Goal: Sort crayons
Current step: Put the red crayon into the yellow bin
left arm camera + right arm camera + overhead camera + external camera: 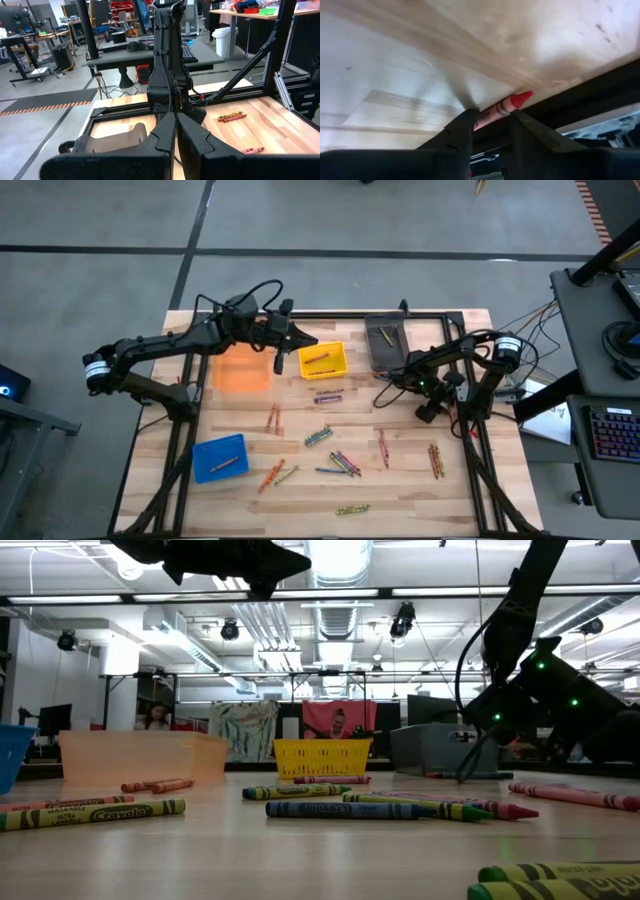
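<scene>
The crayons point(335, 463) are light, stiff wax sticks, slick and easy to snap; I judge each is best pinched across its middle, gently. Most lie scattered over the table's point(420, 490) near half, a few already in bins. The right gripper point(492, 125), low over the table's right side near the grey bin point(386, 340), has a red crayon point(502, 107) between its parted fingers; whether it grips is unclear. The left gripper point(283, 338) hangs clenched and empty near the far edge, between orange bin point(242, 370) and yellow bin point(322, 361).
</scene>
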`<move>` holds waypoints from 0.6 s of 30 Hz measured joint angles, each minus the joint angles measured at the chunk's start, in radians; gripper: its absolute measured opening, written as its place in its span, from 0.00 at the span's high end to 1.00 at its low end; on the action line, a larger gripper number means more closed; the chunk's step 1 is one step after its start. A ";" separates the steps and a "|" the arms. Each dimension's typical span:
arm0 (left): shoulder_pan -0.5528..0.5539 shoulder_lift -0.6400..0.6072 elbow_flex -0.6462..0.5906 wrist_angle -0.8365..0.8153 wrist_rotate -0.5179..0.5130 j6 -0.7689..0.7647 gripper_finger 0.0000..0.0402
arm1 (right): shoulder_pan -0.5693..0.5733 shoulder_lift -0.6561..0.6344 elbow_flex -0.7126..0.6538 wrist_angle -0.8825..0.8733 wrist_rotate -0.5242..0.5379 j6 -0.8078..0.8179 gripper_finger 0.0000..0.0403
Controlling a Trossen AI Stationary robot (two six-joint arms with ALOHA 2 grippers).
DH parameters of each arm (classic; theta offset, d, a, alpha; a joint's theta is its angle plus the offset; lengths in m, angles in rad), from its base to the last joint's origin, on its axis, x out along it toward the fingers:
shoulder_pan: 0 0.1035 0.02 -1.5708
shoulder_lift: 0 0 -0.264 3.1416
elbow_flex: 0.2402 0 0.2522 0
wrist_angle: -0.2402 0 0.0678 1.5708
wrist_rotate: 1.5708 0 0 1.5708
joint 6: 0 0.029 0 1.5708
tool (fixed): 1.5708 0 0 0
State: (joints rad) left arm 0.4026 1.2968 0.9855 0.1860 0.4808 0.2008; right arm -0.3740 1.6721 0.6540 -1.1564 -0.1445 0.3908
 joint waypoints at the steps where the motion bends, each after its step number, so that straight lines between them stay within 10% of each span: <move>1: 0.000 0.000 0.000 -0.004 0.000 0.000 1.00 | 0.000 0.000 0.000 0.002 -0.003 -0.007 0.74; 18: 0.000 0.000 0.000 -0.010 0.000 -0.004 1.00 | 0.008 -0.054 0.046 -0.043 0.017 0.028 0.97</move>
State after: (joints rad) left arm 0.4030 1.2968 0.9855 0.1760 0.4812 0.1967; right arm -0.3658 1.6178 0.6996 -1.1994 -0.1274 0.4187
